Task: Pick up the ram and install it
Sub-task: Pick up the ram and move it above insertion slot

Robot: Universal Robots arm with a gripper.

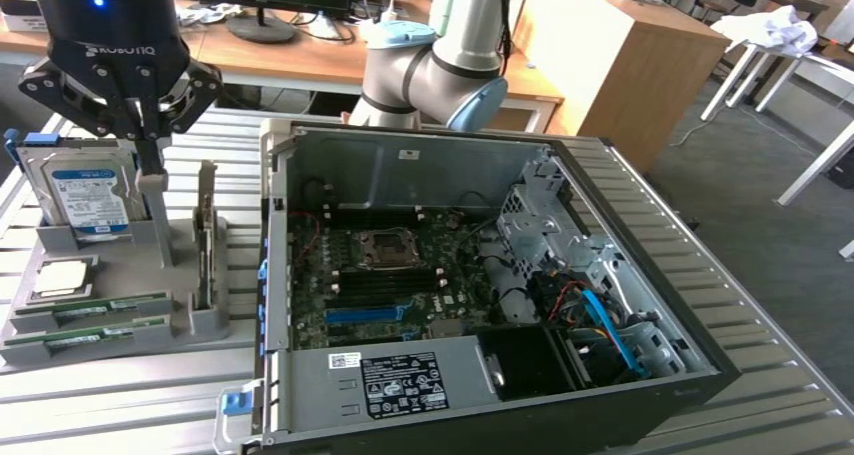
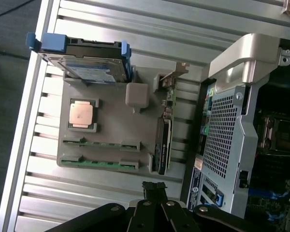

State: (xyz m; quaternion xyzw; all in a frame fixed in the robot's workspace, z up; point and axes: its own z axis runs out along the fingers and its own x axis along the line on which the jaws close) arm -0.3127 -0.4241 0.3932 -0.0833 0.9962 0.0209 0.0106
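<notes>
My gripper (image 1: pixel 150 173) hangs in the upper left of the exterior view. Its fingers are pinched together with nothing between them, and the tips are high above the grey holder. The ram (image 1: pixel 96 306) stands on its long edge in a slot of the grey holder (image 1: pixel 200 320) at the lower left, below the fingertips and clear of them. A second green stick (image 1: pixel 87 337) stands just beside it, and I cannot tell which one is meant. In the wrist view the ram (image 2: pixel 99 143) sits beside the square chip (image 2: pixel 81 114), untouched. The open computer case (image 1: pixel 400 170) stands to the exterior view's right of the holder.
</notes>
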